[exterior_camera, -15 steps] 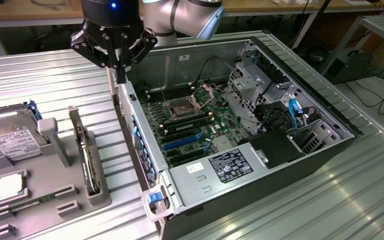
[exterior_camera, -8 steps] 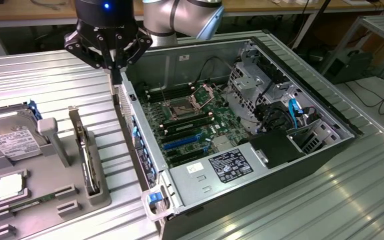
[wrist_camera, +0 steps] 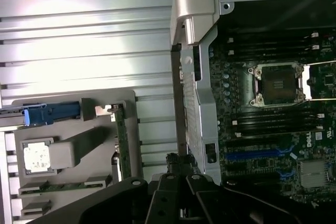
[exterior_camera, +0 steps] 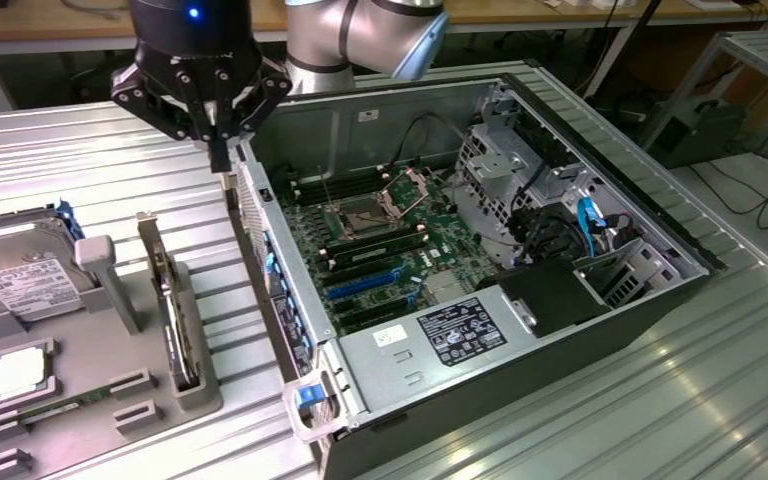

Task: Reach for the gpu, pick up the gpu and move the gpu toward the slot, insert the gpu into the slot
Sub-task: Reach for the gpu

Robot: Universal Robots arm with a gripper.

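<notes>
Green motherboard, blue slot, grey tray, ribbed silver table

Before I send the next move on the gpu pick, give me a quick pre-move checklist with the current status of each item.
1. gpu standing upright in the gray holder: ok.
2. gripper open for the grasp: not ok, it is shut and empty.
3. Gripper lined up over the gpu: not ok, it hangs nearer the case wall.
4. Nothing seated in the blue slot: ok.
5. Gap between the gripper and the case wall: cannot tell.
</notes>
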